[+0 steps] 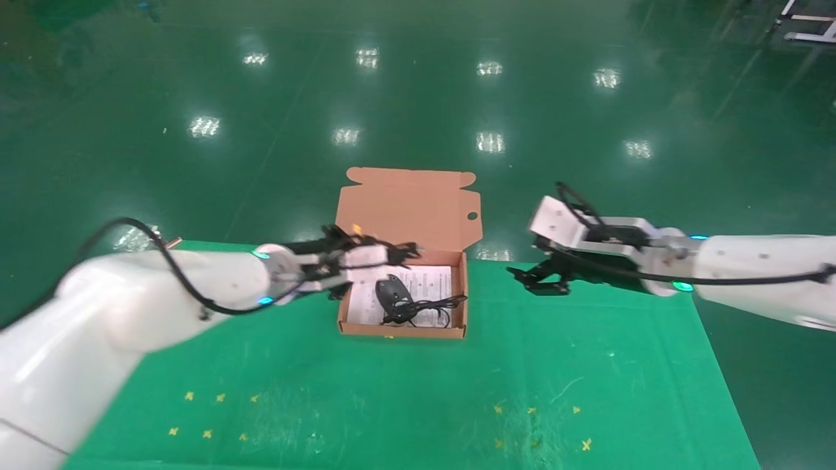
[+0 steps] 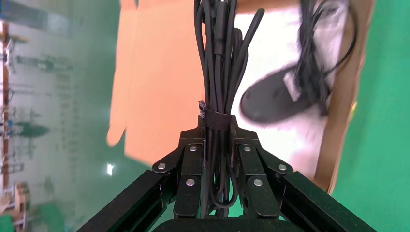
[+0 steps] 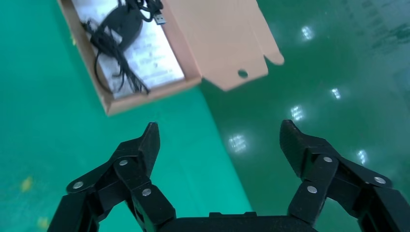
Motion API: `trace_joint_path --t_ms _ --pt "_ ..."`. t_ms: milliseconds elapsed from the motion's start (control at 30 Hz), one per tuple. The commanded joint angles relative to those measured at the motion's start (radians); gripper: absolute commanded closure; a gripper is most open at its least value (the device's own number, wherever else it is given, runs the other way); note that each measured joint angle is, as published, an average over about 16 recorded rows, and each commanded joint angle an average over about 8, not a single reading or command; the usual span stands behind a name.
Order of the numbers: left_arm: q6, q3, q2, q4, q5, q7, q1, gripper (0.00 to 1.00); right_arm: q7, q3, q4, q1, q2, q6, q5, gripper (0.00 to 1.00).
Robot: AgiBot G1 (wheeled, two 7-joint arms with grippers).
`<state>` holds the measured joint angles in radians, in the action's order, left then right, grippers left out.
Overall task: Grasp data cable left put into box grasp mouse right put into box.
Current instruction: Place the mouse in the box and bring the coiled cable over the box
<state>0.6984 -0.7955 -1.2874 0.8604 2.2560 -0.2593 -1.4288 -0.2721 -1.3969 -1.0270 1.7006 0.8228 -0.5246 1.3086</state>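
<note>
The salmon-orange box (image 1: pixel 403 331) lies open at the far middle of the green mat, its lid (image 1: pixel 408 209) tilted back. Inside, on a white sheet, rests the black mouse (image 1: pixel 392 294) with its cord piled beside it. My left gripper (image 1: pixel 403 252) hovers over the box's far left corner, shut on the data cable (image 1: pixel 410 248). In the left wrist view the banded cable bundle (image 2: pixel 220 72) stands between the closed fingers (image 2: pixel 193 159), above the mouse (image 2: pixel 275 99). My right gripper (image 1: pixel 528 279) hangs open to the right of the box, holding nothing (image 3: pixel 220 133).
The green mat (image 1: pixel 418 391) ends just behind the box, and beyond it lies shiny dark green floor (image 1: pixel 418 98). Small yellow cross marks (image 1: pixel 215 414) dot the near part of the mat. In the right wrist view, the box wall (image 3: pixel 145 96) and lid (image 3: pixel 217 38) lie ahead.
</note>
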Motion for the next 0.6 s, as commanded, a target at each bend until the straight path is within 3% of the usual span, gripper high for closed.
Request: trace_joint_path --t_ms 33,200,467,600 --pt "-0.034 -0.008 -0.038 -0.046 -0.007 0.033 0.003 1.0 -0.043 -0.015 -0.072 0.008 -0.057 0.009 0.024 0.0" --pt "-0.076 -0.052 -0.072 -0.114 -0.088 0.102 -0.001 1.0 -0.156 -0.05 -0.198 0.033 -0.153 0.016 0.104 0.0" --pt "-0.101 -0.116 -0.086 -0.164 -0.168 0.144 -0.014 0.0 -0.256 -0.082 -0.295 0.064 -0.218 0.012 0.189 0.0" --pt "-0.101 -0.119 -0.085 -0.167 -0.171 0.144 -0.017 0.0 -0.254 -0.084 -0.296 0.066 -0.217 0.011 0.193 0.0"
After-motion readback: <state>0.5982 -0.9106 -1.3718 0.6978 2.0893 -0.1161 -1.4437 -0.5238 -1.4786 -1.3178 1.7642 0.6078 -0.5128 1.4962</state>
